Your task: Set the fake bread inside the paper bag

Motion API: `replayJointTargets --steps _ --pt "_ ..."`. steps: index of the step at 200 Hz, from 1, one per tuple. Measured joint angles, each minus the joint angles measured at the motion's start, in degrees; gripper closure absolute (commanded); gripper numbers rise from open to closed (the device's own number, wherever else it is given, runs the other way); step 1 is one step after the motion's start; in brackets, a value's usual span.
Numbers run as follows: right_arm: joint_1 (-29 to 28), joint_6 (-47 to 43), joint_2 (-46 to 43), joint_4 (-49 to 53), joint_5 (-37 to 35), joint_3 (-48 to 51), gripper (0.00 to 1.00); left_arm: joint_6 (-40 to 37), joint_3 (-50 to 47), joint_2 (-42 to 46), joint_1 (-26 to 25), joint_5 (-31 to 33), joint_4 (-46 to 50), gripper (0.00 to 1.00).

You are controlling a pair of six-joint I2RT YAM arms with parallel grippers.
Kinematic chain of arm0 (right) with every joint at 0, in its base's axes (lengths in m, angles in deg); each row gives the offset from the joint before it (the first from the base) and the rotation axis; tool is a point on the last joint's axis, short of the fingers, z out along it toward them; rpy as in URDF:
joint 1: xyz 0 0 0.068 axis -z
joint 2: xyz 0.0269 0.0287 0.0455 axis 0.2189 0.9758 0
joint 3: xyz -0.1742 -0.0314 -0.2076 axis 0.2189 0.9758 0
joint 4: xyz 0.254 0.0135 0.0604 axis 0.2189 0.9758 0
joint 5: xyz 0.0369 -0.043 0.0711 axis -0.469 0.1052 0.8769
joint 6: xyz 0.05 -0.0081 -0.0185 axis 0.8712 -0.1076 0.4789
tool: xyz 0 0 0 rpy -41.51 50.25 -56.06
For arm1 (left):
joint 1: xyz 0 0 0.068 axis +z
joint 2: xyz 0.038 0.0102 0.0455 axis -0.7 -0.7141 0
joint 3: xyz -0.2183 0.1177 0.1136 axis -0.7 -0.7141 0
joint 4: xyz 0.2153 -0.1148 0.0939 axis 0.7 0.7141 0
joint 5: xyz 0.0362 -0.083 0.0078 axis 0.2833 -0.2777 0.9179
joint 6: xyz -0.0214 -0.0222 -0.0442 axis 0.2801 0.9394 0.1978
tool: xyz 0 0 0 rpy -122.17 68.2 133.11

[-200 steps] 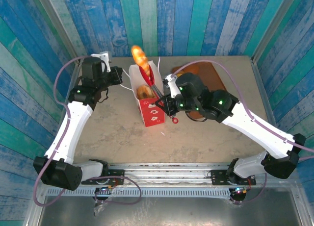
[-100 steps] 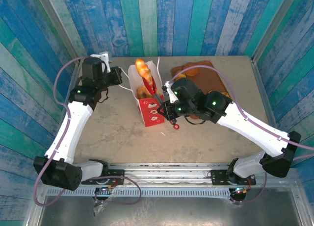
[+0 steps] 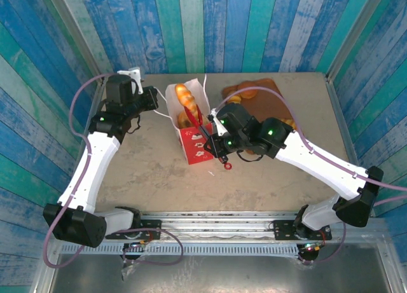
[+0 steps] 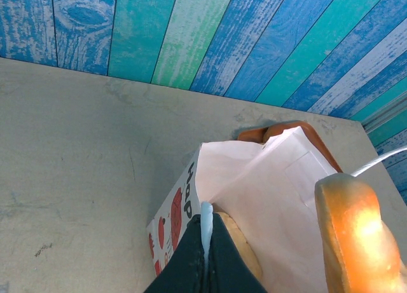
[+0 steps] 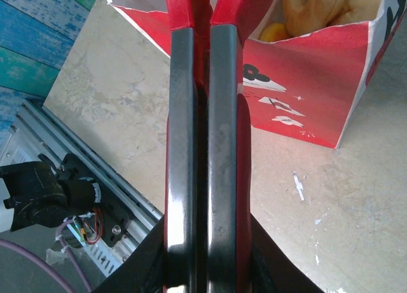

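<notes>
Blue-teal plank walls (image 3: pixel 210 26) around a beige tabletop (image 3: pixel 146 172).

Top view: bag (image 3: pixel 196 147) stands upright mid-tabletop; left end effector (image 3: pixel 159 107) closed on its white cord handle. Right end effector (image 3: pixel 215 142) clamps red tongs (image 3: pixel 200 115), whose tips hold bread (image 3: pixel 186 95) at the bag mouth. More bread lies on a brown board (image 3: pixel 267 95) behind.

Left wrist: fingers (image 4: pixel 184 267) pinch the bag's cord handle; bread glows orange at right, above the white bag interior.

Right wrist: tongs squeezed nearly shut between the fingers; buns (image 5: pixel 318 7) sit inside the bag, red side facing the camera.
</notes>
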State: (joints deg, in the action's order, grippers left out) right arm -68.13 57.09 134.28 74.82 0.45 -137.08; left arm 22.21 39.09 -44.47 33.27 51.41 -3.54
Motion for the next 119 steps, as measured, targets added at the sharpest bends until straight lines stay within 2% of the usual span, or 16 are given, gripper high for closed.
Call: replayJointTargets --steps 119 --pt "0.15 -0.33 0.00 -0.15 0.07 -0.02 0.63 0.07 -0.55 0.39 0.00 0.00 -0.44 0.94"
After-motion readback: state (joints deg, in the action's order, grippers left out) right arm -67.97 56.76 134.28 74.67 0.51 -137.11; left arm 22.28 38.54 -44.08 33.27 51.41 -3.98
